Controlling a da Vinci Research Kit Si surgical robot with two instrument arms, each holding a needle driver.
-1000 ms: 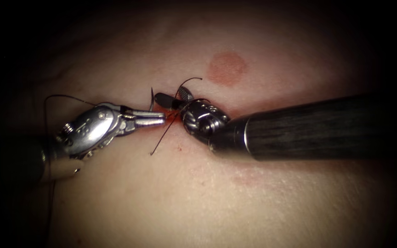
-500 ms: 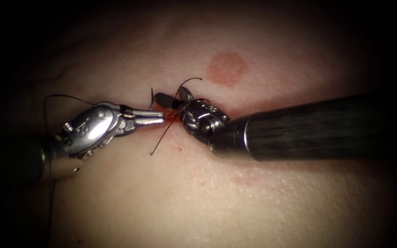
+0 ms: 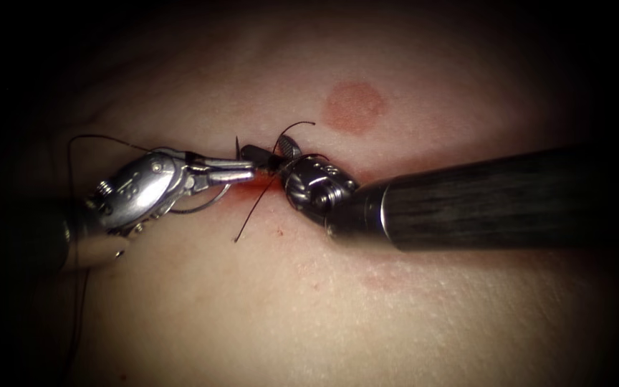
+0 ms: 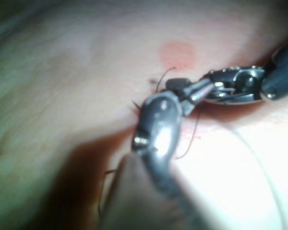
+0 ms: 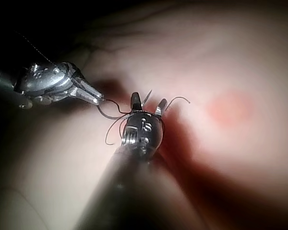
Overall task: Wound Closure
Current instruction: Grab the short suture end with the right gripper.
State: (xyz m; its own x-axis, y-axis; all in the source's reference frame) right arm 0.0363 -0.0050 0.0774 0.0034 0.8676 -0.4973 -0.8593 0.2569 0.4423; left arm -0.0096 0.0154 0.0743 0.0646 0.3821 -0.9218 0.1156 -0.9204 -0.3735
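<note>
The left arm's tool (image 3: 241,169) reaches in from the left, its two fingers closed to a narrow point. The right arm's tool (image 3: 270,153) comes in on a dark shaft, wrist bent, fingers spread apart, tips close to the left tool's.

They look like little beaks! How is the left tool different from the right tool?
The left tool has jaws shut on the needle near one end; the right tool's jaws are spread, holding nothing. The left tool lies left of the cut, the right tool right. Both are shiny metal. Whether the needle enters the tissue is unclear.
</note>
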